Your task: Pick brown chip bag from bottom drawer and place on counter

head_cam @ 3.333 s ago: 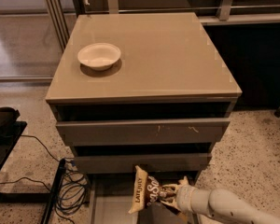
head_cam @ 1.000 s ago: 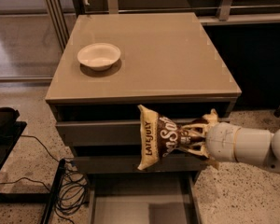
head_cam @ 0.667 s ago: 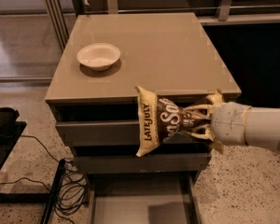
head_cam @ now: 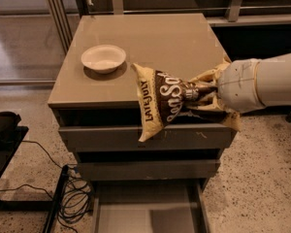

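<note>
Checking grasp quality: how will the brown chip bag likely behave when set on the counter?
Probably floppy: the brown chip bag crumples where the gripper, over the front edge of the counter, pinches it. Likely light, sticking out sideways from one pinch.

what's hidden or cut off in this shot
Camera view:
- the gripper tips, buried in folds of the crinkly dark-brown chip bag it clamps
- front of the grey bottom drawer, cut off by the lower edge
- front right edge of the glossy taupe counter, behind the bag

Warm, dim overhead light; sheen on the counter, soft shadow under the white bowl; the pale gripper at the counter's front-right edge clamps the brown chip bag.
</note>
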Tool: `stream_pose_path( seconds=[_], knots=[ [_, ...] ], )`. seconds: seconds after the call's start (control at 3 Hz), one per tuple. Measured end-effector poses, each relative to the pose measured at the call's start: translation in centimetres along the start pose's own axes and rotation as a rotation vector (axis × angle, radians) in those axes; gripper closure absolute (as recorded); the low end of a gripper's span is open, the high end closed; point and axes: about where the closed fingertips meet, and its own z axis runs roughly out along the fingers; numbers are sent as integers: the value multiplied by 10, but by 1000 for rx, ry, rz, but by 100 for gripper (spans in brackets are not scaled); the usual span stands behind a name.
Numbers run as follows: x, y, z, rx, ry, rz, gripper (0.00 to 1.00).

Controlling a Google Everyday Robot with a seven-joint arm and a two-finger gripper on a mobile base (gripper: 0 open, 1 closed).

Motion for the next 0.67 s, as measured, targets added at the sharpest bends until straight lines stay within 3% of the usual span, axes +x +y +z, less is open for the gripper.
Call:
stream_pose_path(
  seconds=[0.33,0.67],
  knots=[
    [-1,-2,1,-66,-18,22,100],
    [-1,-2,1,-66,-18,22,100]
  ],
)
